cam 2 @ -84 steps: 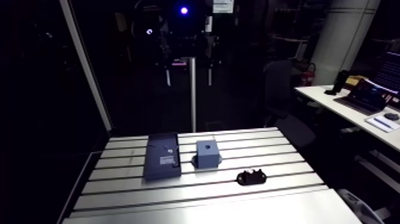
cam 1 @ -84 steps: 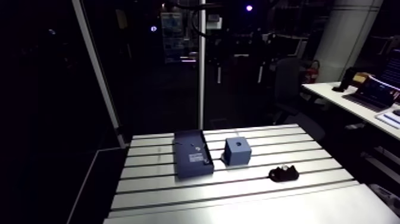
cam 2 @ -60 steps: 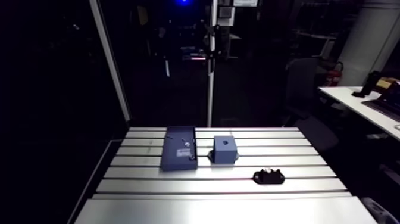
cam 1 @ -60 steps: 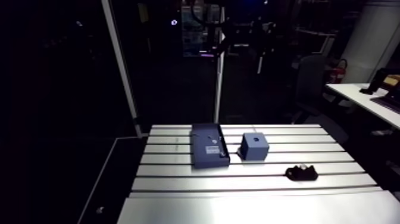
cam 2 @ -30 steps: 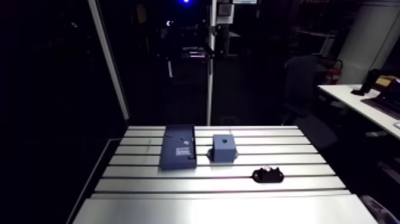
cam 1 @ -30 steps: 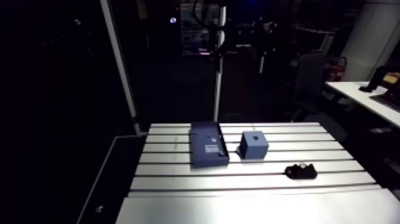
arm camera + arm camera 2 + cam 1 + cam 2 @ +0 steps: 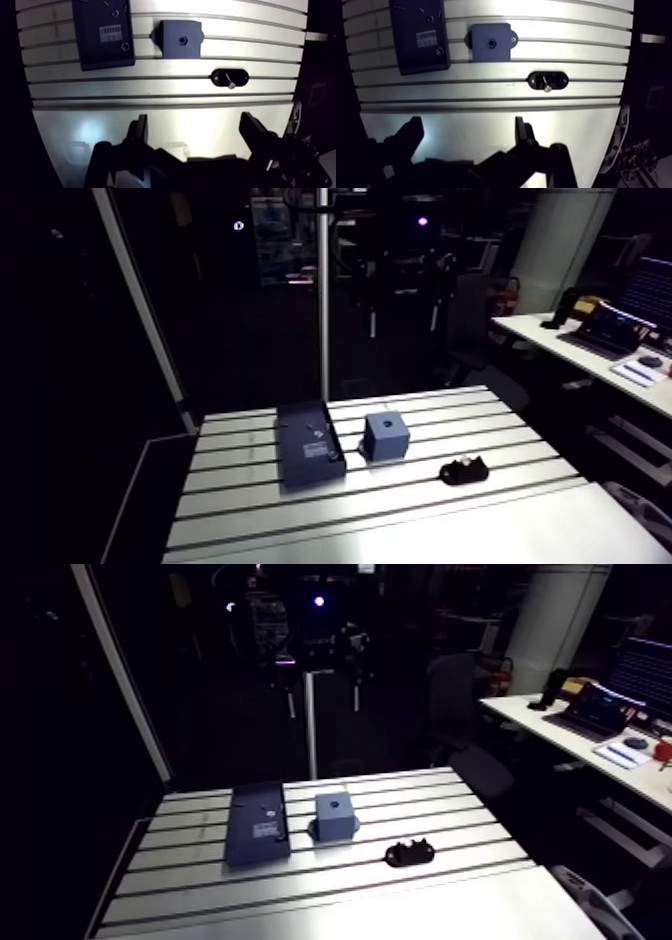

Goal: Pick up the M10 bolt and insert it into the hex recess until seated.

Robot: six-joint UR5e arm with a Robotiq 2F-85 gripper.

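The fingers (image 7: 141, 132) of the gripper (image 7: 196, 131) stand spread wide, released, with only bare slotted table (image 7: 165, 112) between them. Take twelve o'clock as straight ahead of the gripper in the wrist view. The M10 bolt (image 7: 230, 81) then lies at about one o'clock, well ahead of the fingertips and apart from them. Its pale shank rests in a black oval holder (image 7: 241, 77), slanting across the holder's middle, and I cannot tell which end is the head. Farther ahead, close to twelve o'clock, the blue block (image 7: 172, 42) sits flat on the table, squarish with a small lug on either side. The hex recess (image 7: 183, 39) shows as a small dark hole in the middle of the block's upper face. Bolt and block are well apart, with table slots running between them. At about eleven o'clock lies a dark flat tray (image 7: 95, 50), just beside the block but not touching it. It bears a pale label (image 7: 111, 33) and a few bits too small to name. In the arm view, with twelve o'clock pointing away from the camera, the tray sits at nine o'clock of the block with a narrow gap between them. The holder sits at about four o'clock of the block, nearer the table's front edge and clear of both
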